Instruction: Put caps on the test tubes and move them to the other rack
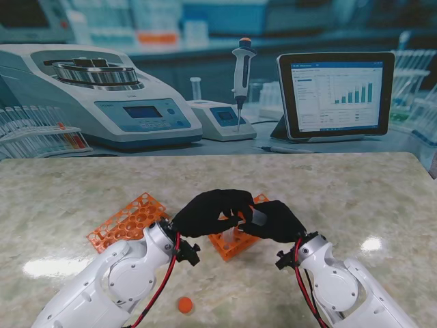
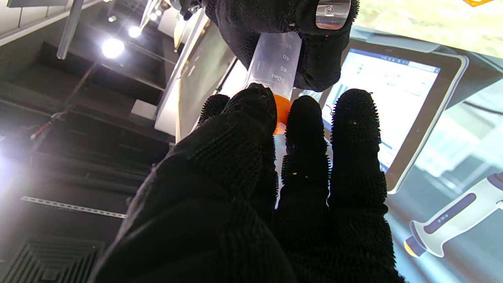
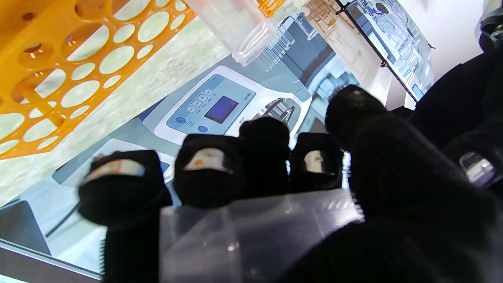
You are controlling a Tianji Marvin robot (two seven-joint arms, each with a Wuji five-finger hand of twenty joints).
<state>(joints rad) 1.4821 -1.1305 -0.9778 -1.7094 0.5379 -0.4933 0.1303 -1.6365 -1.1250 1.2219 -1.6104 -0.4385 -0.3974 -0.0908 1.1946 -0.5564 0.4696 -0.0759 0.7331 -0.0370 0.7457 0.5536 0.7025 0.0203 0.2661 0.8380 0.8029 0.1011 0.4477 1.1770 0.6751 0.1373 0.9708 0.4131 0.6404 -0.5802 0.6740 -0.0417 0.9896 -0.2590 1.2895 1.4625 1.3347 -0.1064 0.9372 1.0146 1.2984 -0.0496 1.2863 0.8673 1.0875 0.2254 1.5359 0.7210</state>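
Both black-gloved hands meet over the middle of the table. My right hand (image 1: 276, 223) is shut on a clear 50 ml test tube (image 1: 259, 216), its fingers wrapped round the tube (image 3: 251, 232). My left hand (image 1: 208, 210) pinches an orange cap (image 2: 282, 112) between thumb and fingers, held against the open end of the tube (image 2: 275, 63). An orange rack (image 1: 234, 242) lies just under the hands, partly hidden. A second orange rack (image 1: 126, 220) sits to its left. Another clear tube (image 3: 239, 27) stands uncapped in a rack (image 3: 59, 59).
A loose orange cap (image 1: 184, 305) lies on the marble table (image 1: 355, 198) near me, between the two arms. The backdrop behind the table's far edge is a printed lab scene with a centrifuge (image 1: 102, 96), a pipette and a tablet (image 1: 336, 94).
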